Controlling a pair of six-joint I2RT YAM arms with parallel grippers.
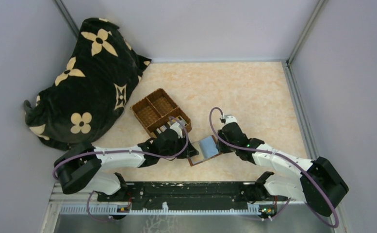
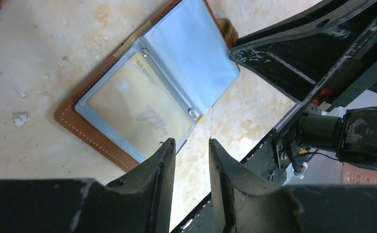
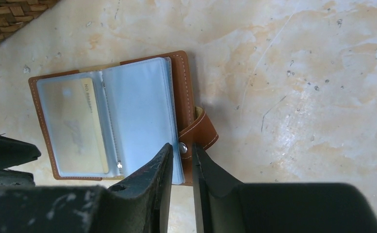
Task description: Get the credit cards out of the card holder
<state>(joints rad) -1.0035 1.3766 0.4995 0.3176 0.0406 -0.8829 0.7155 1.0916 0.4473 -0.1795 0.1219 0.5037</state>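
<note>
Parted a little, the left claw [image 2: 191, 148] hangs over the near corner of the card holder [image 2: 82, 124] with only bare table showing between its fingers. One fingertip [image 2: 168, 145] sits right at the holder's stitched edge. The right claw [image 3: 181, 156] has its jaws closer together, one tip over the clear pockets and the other beside the strap [image 3: 203, 131], with the snap stud [image 3: 183, 148] in the gap. Whether it is pinching the holder or only pressing on it cannot be told. The holder lies open and flat on the table [image 1: 244, 97], between the two claws and just in front of the arms' bases. It is reddish-brown leather with pale stitching around the rim and a stack of grey-blue plastic pockets [image 3: 138, 111] inside. One gold-tan card [image 3: 77, 126] shows through a pocket on the side toward the left claw. Along its edge runs a line of print that starts "NO", the rest too small to read, and a faint slanted logo in its middle is blurred by the plastic. The pocket page on the other side looks blank. A woven brown basket [image 1: 146, 97] with compartments stands just beyond the left claw, near the holder but apart from it. Past the basket, in the far left corner, slumps a black cushion [image 1: 89, 82] patterned with cream flowers and four-pointed stars.
</note>
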